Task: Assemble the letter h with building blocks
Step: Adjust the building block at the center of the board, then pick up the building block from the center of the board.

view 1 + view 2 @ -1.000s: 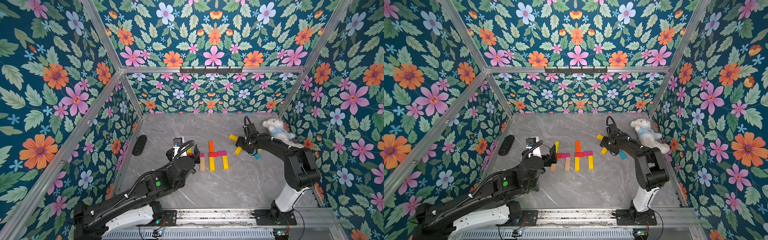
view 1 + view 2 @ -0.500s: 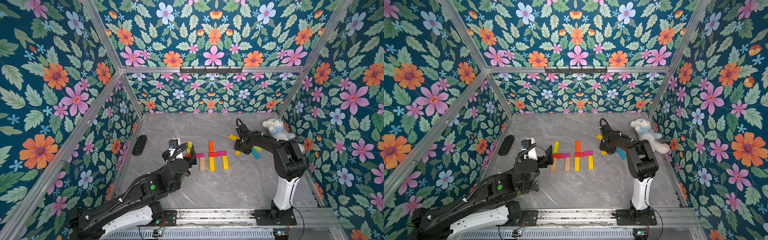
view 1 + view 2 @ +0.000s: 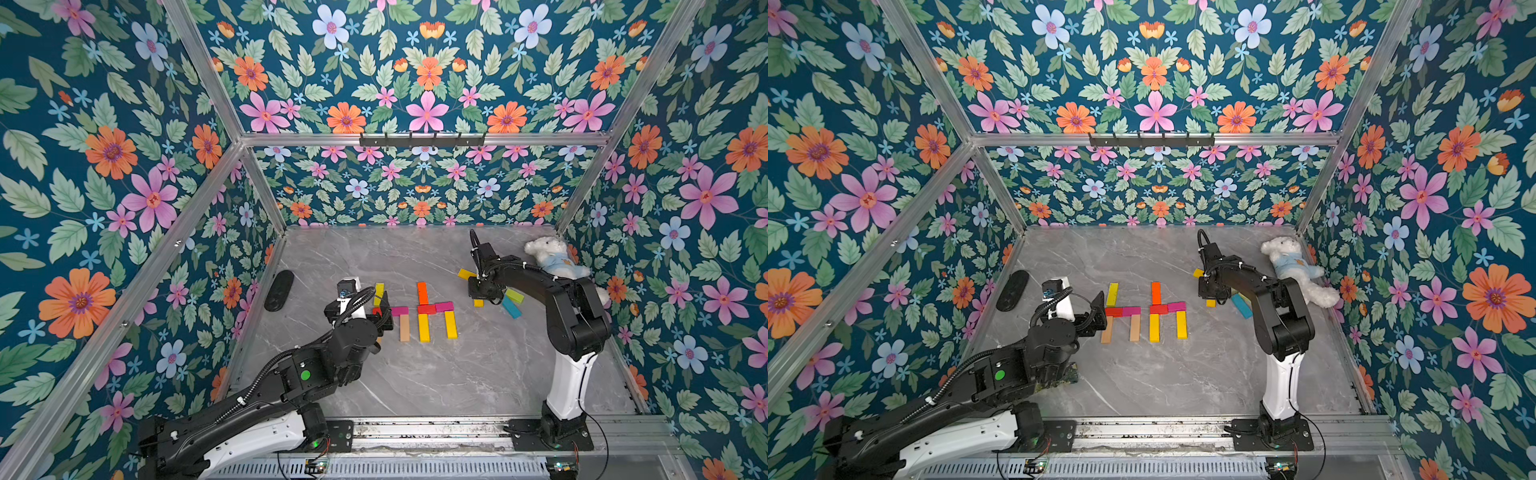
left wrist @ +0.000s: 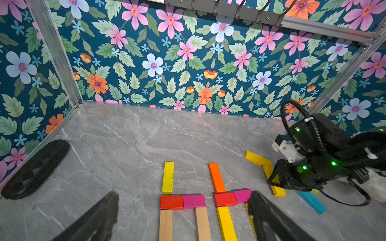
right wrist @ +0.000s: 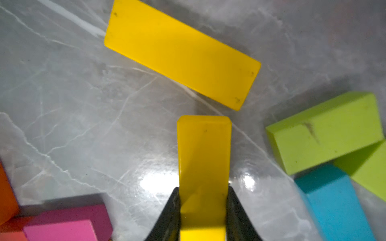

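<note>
**Right jaws clamped on a yellow block**

In both top views I saw two h shapes of building blocks lying flat mid-worktop. My right arm bent over loose blocks near the plush bear.

From the left wrist, the left jaws stood wide apart and empty.

From the right wrist, the right jaws pressed both sides of a yellow block. A second yellow block lay just beyond it.

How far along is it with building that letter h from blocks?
Not done yet, it seems: two flat h shapes, one topped by a yellow wooden plank, one by an orange plank. In hand: the right gripper clamps a second yellow plank. Left: a loose yellow plank, two green planks, blue plank.
</note>
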